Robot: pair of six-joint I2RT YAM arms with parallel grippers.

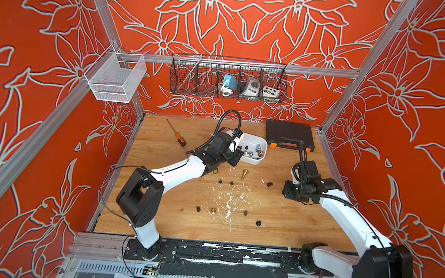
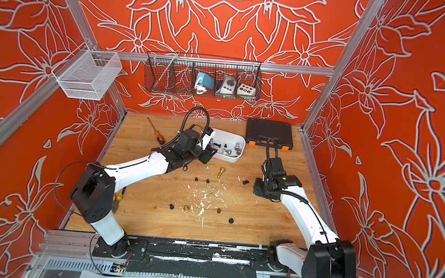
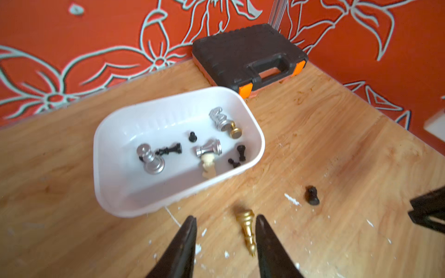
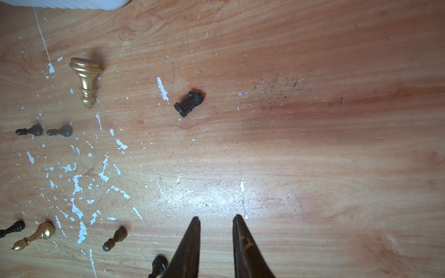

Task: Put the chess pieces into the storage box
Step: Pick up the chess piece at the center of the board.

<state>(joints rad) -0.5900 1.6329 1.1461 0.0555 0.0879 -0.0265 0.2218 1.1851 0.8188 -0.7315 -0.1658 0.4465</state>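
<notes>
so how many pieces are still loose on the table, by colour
gold pieces: 2
black pieces: 6
total in view on the table: 8

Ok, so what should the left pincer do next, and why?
Probably drop down and close on the gold chess piece. The left pincer hangs open and empty close over it, and the piece lies on its side just outside the white box it belongs in.
</notes>
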